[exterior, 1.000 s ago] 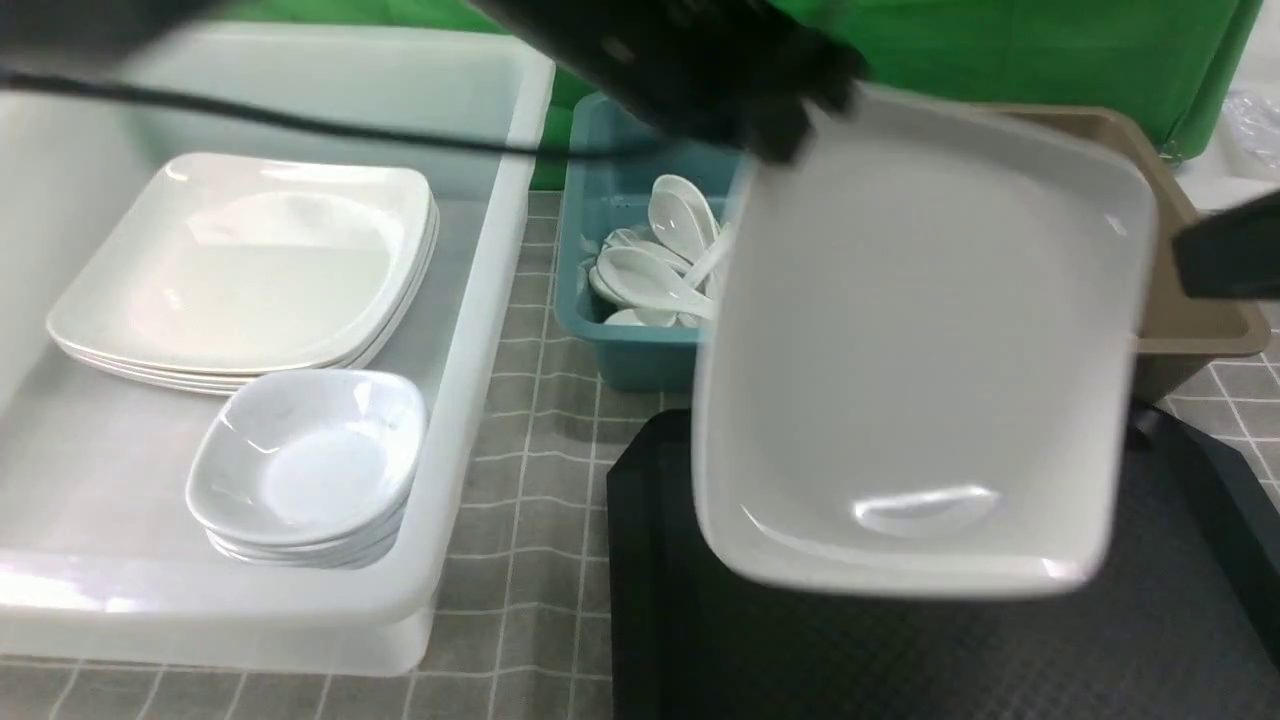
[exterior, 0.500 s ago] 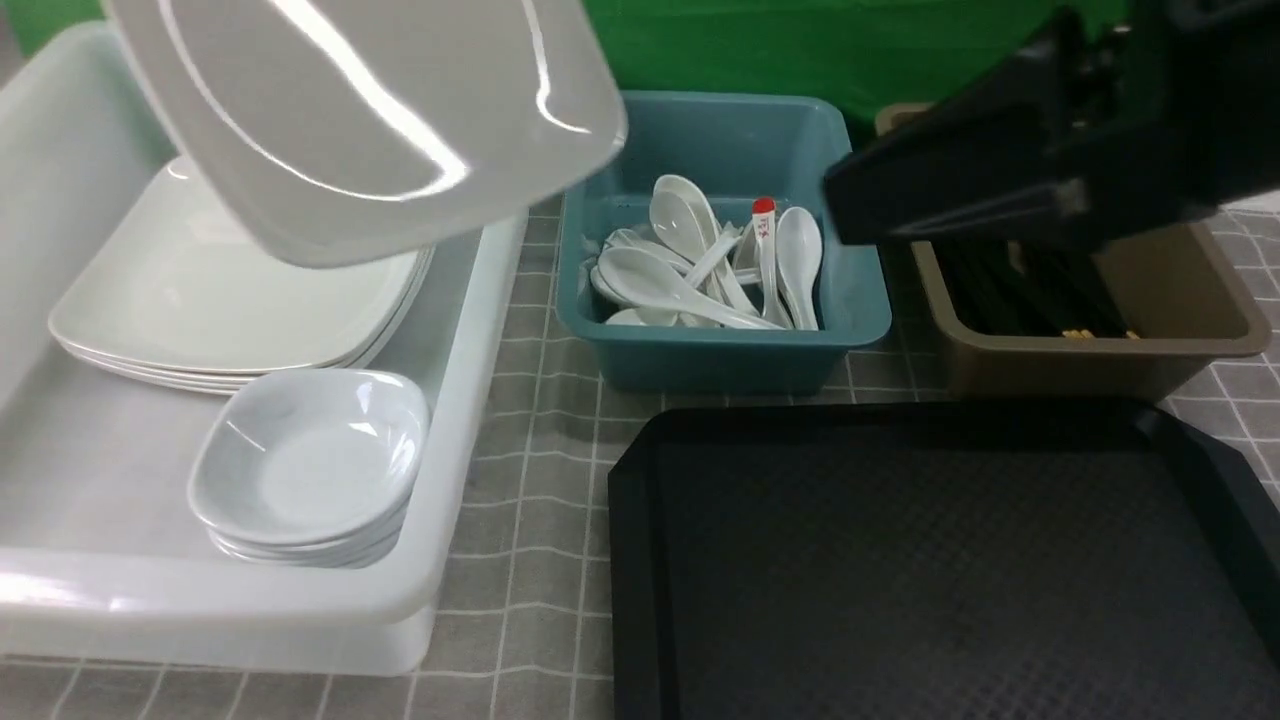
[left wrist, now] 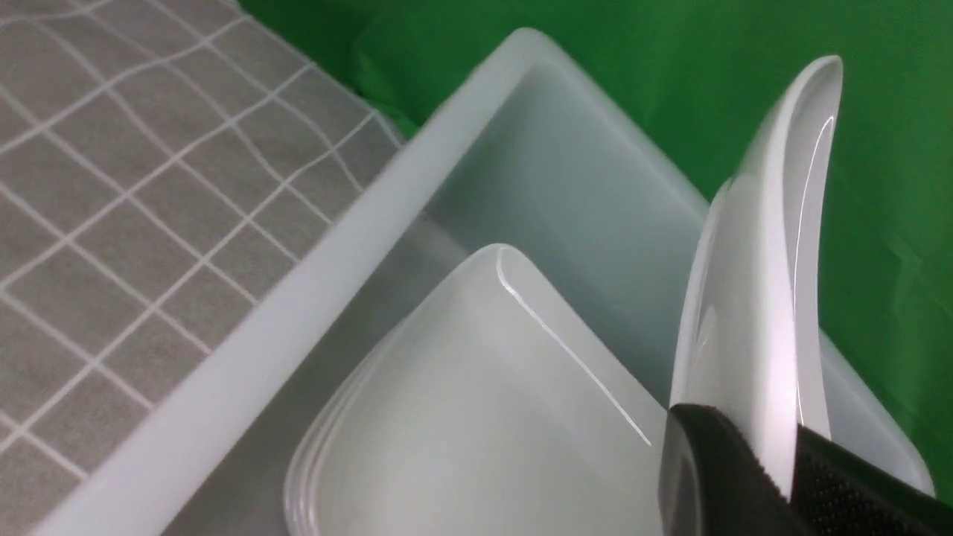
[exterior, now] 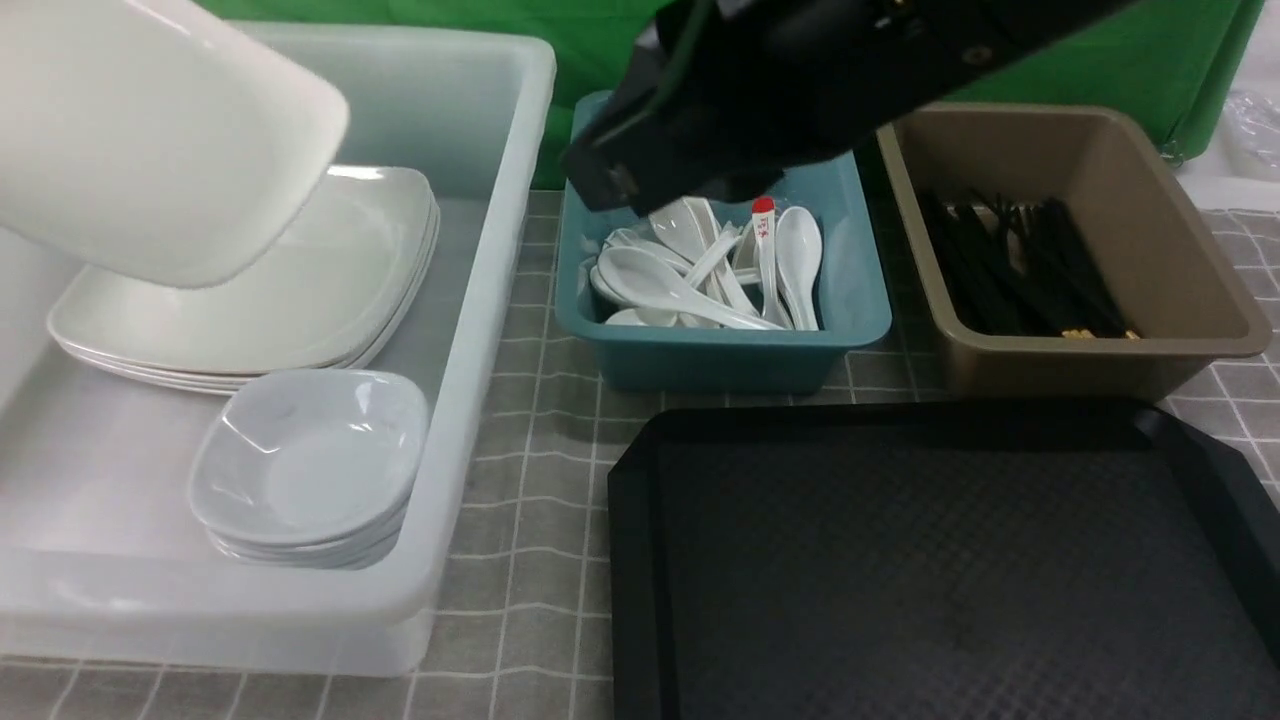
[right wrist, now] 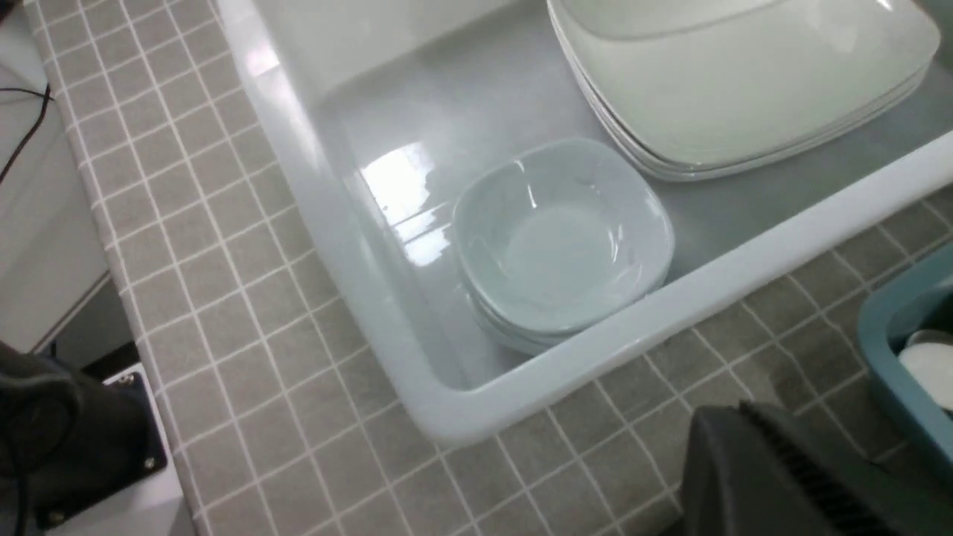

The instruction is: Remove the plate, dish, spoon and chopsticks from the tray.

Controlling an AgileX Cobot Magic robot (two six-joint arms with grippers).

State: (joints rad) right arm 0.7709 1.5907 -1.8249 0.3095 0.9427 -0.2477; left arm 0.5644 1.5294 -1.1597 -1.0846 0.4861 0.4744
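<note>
Your left gripper [left wrist: 767, 447] is clamped on the rim of the plate [exterior: 150, 130], holding it tilted above the plate stack [exterior: 250, 290] in the white bin [exterior: 480, 300] at far left. At near right lies the tray [exterior: 900, 560]. Beyond it, your right gripper [exterior: 600, 185], jaws together and holding nothing, hangs over the teal tub [exterior: 720, 350].

Staged lab bench for sorting tableware.
A green backdrop cloth [exterior: 1180, 70], grey checked tablecloth [exterior: 540, 420], white tub [exterior: 490, 280], teal tub [exterior: 720, 365], brown tub [exterior: 1080, 370].

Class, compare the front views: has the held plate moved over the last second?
Yes. The plate has gone left, from above the tray to over the stacked plates in the white tub.
</note>
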